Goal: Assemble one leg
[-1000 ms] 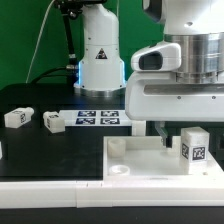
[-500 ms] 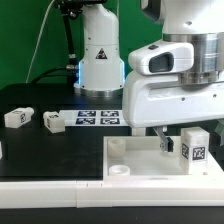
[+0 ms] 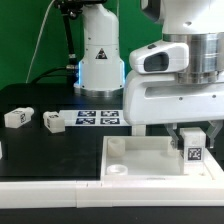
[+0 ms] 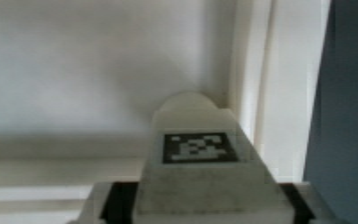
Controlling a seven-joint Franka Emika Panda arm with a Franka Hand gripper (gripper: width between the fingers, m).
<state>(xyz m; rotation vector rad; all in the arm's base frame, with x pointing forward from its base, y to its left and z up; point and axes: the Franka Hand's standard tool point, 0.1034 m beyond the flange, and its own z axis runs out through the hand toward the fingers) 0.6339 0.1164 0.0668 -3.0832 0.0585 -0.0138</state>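
My gripper [image 3: 196,140] is shut on a leg [image 3: 195,150], a small white blocky peg with a black-and-white tag facing the camera. It holds the leg upright over the right part of the large white tray [image 3: 130,150], close to the tray's right wall. In the wrist view the leg [image 4: 201,150] fills the gap between the two dark pads [image 4: 126,202] of my gripper [image 4: 202,205], with the tray floor and its raised rim [image 4: 282,70] behind it. The leg's lower end touches the tray.
Two more legs [image 3: 17,117] [image 3: 53,122] lie on the black table at the exterior view's left. The marker board [image 3: 98,118] lies to the right of them, in front of the robot base [image 3: 100,55]. A round socket [image 3: 118,170] sits in the tray's near left corner.
The fingers have closed in on the leg, which stood between them with a gap a second ago. The hand has stayed at the same height over the tray.
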